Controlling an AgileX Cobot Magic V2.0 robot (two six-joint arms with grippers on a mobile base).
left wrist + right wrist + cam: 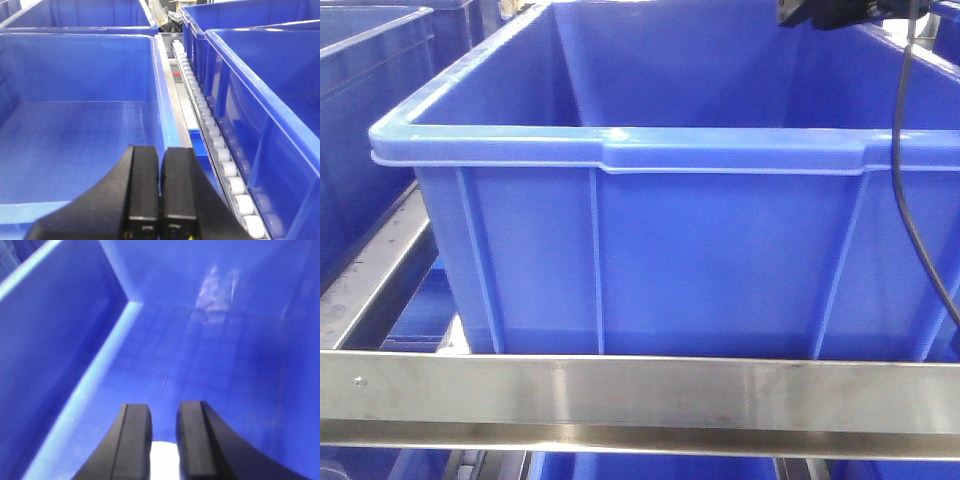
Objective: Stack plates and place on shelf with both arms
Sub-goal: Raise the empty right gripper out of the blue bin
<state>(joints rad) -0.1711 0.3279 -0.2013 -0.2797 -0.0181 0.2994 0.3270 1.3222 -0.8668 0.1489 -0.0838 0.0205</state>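
Observation:
In the right wrist view my right gripper (164, 410) hangs inside a blue crate (210, 340), its fingers a little apart, shut on a bright white piece, the edge of a plate (164, 460); only that sliver shows between the fingers. In the left wrist view my left gripper (160, 152) is shut with nothing in it, above the right wall of a blue crate (75, 135). The shelf's steel front rail (640, 395) runs across the bottom of the front view. No other plate shows.
A large blue crate (650, 250) stands on the shelf right behind the rail. More blue crates (265, 75) stand to the right of a white roller track (210, 130). A black arm part (830, 12) and its cable (910, 200) hang at the top right.

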